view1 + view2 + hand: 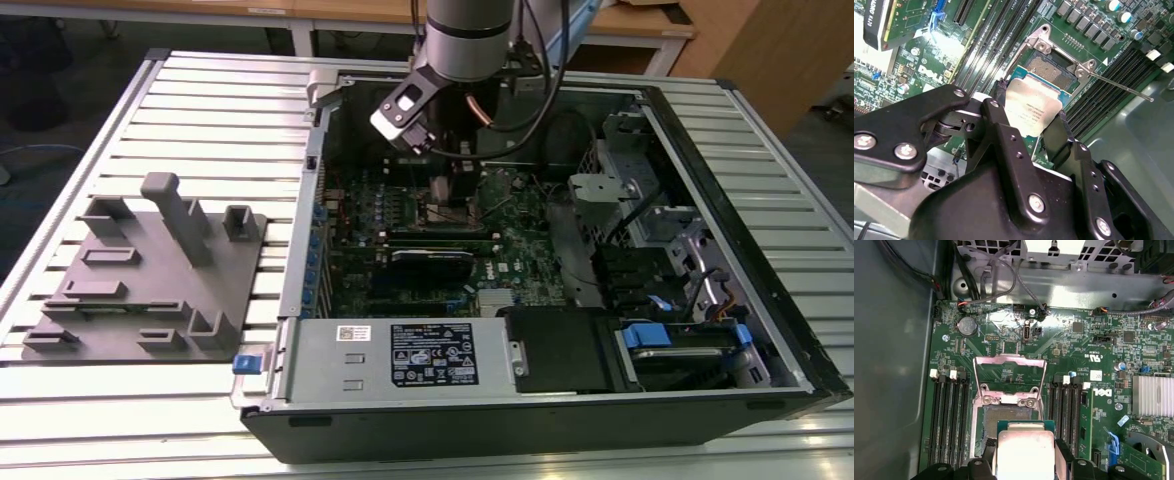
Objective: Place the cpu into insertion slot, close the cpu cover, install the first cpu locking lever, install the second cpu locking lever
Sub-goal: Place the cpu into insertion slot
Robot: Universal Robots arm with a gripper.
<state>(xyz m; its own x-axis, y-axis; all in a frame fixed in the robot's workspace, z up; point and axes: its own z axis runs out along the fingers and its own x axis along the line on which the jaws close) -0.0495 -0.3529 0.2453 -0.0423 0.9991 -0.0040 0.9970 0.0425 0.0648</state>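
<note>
My gripper [1031, 127] is shut on the cpu [1030, 105], a small square chip with a pale silvery top, which also appears in the first wrist view [1025, 447]. Black fingers [996, 117] press its two opposite edges. The chip hangs over the near part of the open insertion slot [991, 422], whose contact field [1046, 67] lies bare. The cpu cover [1009, 360], a thin metal frame, stands flipped up at the slot's far side. A thin locking lever [1119, 85] sticks out, released. In the exterior view the gripper [451, 195] reaches down inside the computer case onto the motherboard.
Memory slots [949, 420] flank the socket on both sides. A finned heat sink [1153, 395] and cables [999, 270] lie nearby. The case walls [310, 180] box in the arm. A power supply [400, 355] fills the front. A grey fixture block [147, 270] sits on the exterior view's left.
</note>
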